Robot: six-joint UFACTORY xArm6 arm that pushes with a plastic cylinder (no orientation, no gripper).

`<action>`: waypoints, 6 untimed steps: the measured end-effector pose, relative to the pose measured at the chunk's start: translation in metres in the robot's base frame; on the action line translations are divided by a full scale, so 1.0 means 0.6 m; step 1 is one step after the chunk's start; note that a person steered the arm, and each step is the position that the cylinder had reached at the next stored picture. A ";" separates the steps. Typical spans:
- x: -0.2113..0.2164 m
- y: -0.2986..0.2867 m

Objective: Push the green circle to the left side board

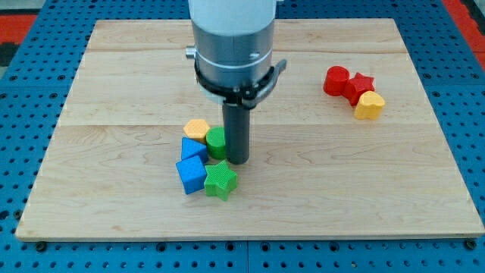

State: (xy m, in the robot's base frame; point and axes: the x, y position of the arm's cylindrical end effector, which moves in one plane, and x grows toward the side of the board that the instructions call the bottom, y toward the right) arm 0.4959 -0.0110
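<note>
The green circle (216, 142) stands a little left of the board's middle, in a tight cluster of blocks. My tip (239, 160) rests on the board right against the circle's right side. A yellow hexagon (197, 129) touches the circle at its upper left. A blue triangle lies at the circle's left, a blue cube (192, 174) below that, and a green star (220, 180) just below the circle and my tip.
The wooden board (114, 91) lies on a blue perforated table. At the view's upper right a red circle (336, 80), a red star (360, 86) and a yellow heart (370, 105) sit together. The arm's grey body (231, 42) hangs over the board's top middle.
</note>
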 end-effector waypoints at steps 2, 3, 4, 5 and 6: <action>-0.072 -0.005; -0.072 0.009; -0.034 0.047; -0.017 0.050; -0.034 0.024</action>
